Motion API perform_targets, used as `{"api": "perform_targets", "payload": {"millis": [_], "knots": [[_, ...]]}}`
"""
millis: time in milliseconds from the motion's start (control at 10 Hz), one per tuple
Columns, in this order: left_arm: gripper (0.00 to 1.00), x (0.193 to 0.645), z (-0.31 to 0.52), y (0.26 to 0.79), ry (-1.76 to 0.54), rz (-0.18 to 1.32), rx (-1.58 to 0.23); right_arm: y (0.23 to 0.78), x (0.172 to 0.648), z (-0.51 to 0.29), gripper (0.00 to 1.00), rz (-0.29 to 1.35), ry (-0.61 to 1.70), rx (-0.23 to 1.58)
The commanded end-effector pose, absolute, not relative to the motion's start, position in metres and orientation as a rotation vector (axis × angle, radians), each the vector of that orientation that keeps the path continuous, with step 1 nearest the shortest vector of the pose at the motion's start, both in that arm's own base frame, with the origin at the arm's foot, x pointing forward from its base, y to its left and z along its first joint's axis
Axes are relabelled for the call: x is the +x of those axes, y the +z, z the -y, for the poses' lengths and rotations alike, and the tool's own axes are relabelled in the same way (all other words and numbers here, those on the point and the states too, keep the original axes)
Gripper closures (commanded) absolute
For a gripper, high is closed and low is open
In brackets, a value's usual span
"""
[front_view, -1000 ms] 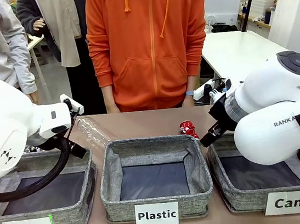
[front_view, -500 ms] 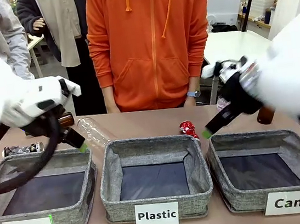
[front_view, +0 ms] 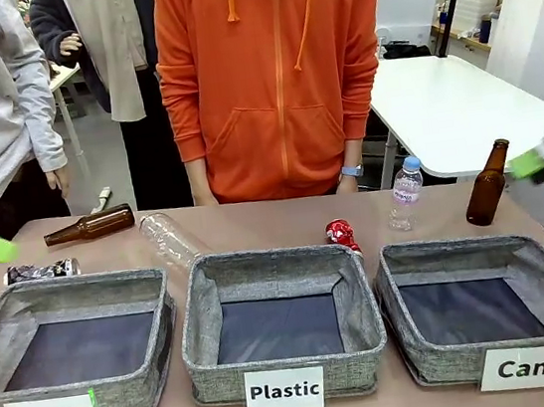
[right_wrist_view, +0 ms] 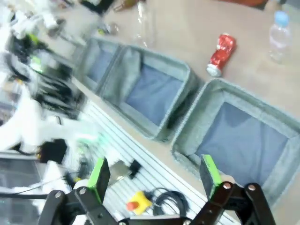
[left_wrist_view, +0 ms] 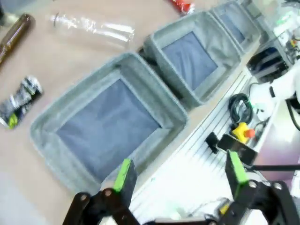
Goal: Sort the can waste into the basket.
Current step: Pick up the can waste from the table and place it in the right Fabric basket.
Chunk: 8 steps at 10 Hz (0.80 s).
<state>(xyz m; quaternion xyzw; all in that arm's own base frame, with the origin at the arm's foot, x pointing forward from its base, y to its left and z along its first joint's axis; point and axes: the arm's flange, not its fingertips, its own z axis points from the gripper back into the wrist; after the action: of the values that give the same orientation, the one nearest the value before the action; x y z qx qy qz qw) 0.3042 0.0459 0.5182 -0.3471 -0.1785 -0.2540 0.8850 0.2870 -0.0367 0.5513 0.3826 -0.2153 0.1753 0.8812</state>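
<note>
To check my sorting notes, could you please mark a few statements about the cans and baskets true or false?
The Can basket is empty. True.
The red can lies inside the Plastic basket. False: it lies on the table behind that basket.
The black-and-silver can lies on the table behind the Bottle basket. True.
The right gripper grips a can. False: its jaws stand open, holding nothing.
The brown glass bottle near the Bottle basket stands upright. False: it lies on its side.
</note>
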Motion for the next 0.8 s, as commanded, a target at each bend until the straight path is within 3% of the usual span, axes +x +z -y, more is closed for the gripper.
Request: {"api": "perform_targets", "payload": {"millis": [0, 200, 400, 500, 700], "knots": [[0.02, 0.322, -0.116, 0.500, -0.339, 0.419, -0.880, 0.509, 0.293, 0.112, 0.00, 0.492, 0.198, 1.086], [0.02, 0.319, -0.160, 0.461, -0.141, 0.501, -1.055, 0.467, 0.299, 0.175, 0.00, 0.506, 0.004, 1.257], [0.02, 0.331, -0.163, 0.440, 0.002, 0.506, -1.068, 0.440, 0.303, 0.191, 0.00, 0.499, -0.086, 1.309], [0.02, 0.304, -0.181, 0.455, -0.099, 0.475, -1.024, 0.437, 0.307, 0.190, 0.00, 0.519, -0.131, 1.253], [0.02, 0.304, -0.181, 0.455, -0.099, 0.475, -1.024, 0.437, 0.282, 0.198, 0.00, 0.505, -0.096, 1.284]]}}
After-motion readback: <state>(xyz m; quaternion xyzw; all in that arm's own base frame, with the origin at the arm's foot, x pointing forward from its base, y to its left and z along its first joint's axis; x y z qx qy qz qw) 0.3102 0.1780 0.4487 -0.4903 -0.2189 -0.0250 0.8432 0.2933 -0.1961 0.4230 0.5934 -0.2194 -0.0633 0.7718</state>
